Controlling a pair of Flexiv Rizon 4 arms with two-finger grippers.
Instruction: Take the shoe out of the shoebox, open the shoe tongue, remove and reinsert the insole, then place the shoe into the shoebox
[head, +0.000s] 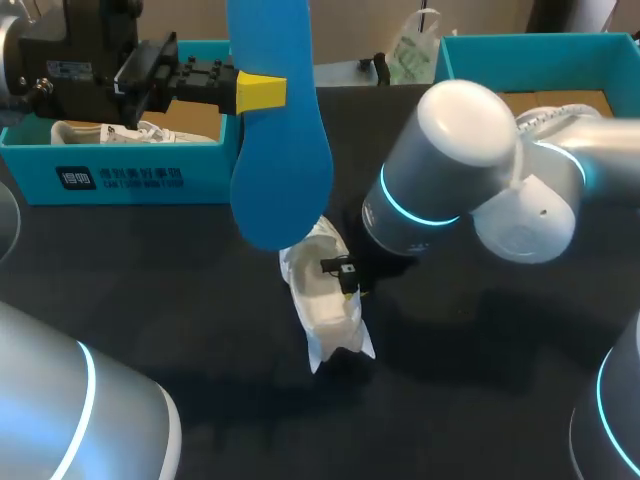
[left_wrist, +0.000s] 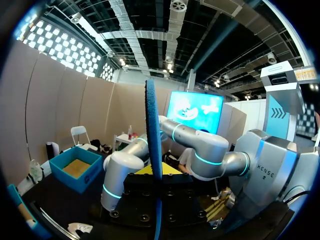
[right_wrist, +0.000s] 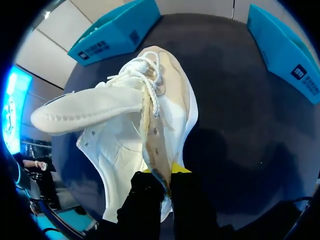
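Observation:
My left gripper (head: 262, 92) is held high over the table, shut on a blue insole (head: 280, 150) that hangs down from it. In the left wrist view the insole (left_wrist: 151, 130) stands edge-on between the fingers of that gripper (left_wrist: 156, 175). A white shoe (head: 325, 305) lies on the dark table below the insole's lower end. My right gripper (head: 345, 272) comes down onto it. The right wrist view shows this gripper (right_wrist: 162, 177) shut on the shoe's (right_wrist: 125, 145) eyelet edge, with the tongue (right_wrist: 90, 110) folded out to one side.
A blue shoebox (head: 120, 175) at the back left holds another white shoe (head: 100, 132). A second blue shoebox (head: 530, 50) stands at the back right, behind my right arm's elbow (head: 460, 170). Bare dark table (head: 200, 300) lies around the shoe.

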